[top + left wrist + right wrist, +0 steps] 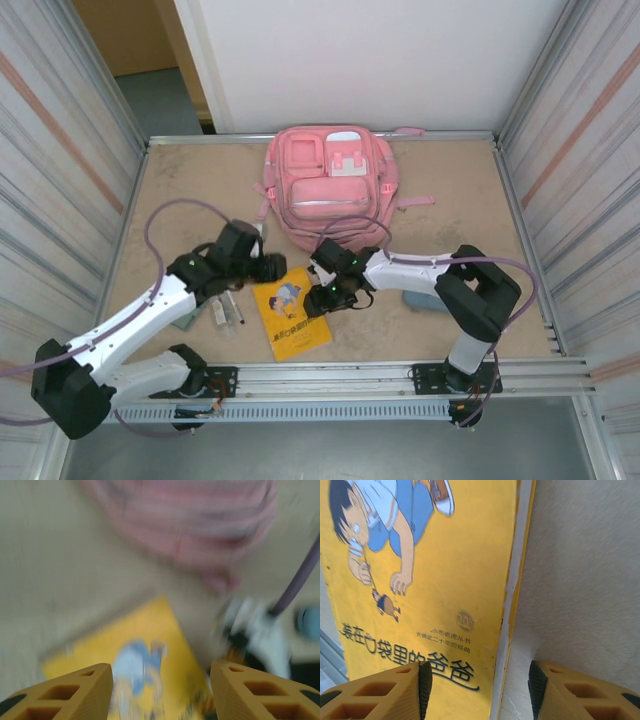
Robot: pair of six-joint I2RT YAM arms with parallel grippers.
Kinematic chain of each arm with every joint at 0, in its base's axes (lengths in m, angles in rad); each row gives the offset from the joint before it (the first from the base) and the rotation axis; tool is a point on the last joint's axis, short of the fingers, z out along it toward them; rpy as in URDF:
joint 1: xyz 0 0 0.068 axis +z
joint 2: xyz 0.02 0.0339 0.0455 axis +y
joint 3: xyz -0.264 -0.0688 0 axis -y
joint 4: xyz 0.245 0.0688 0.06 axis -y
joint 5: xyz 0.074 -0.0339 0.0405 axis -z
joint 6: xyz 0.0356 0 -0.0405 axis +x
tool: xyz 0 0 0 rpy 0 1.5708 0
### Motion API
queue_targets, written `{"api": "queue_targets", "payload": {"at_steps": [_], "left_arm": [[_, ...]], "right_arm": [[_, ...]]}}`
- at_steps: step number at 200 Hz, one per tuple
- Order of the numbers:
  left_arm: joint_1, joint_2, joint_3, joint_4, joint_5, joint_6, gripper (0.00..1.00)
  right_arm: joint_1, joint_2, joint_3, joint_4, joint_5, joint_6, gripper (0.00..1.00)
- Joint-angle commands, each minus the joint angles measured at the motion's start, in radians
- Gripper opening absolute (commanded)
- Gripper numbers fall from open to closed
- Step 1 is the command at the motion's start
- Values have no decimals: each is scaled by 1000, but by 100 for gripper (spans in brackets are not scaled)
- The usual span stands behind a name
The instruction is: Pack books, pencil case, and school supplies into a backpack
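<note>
Right end effector (480, 677): fingers apart, nothing clamped. It straddles a long edge of the yellow booklet (420, 580), one finger over the cover, the other over bare desk (580, 580). Left end effector (160, 675): fingers apart, empty, hovers at the booklet's other side; wrist view blurred. Booklet lies flat, front centre, between the arms. Pink backpack (330, 185) lies flat just behind it, toward the far edge. Blue-grey pencil case (425, 300) is right of the booklet, partly hidden by the right arm. Marker pen (222, 310) and grey-green block (186, 320) lie left, by the left arm.
</note>
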Motion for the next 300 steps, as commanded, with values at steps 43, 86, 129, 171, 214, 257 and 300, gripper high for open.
{"api": "queue_targets", "payload": {"at_steps": [43,86,129,171,214,257,300], "left_arm": [[-56,41,-194,-172,73,-352,57],[-44,175,-264,109,193,-340,59],[-39,210,-258,267,292,-274,57],[-32,76,-293,408,391,-274,54],[10,-25,-332,443,427,-294,44],[18,-64,-345,435,414,-306,45],[35,10,-291,280,345,-293,17]], "right_arm": [[-28,118,102,-27,-74,-18,42],[-29,129,62,-7,-73,6,33],[-36,114,-5,50,-151,47,27],[-42,105,-60,131,-214,92,27],[-58,84,-85,190,-240,121,27],[-76,82,-124,246,-258,143,28],[-87,2,-161,287,-203,168,40]]}}
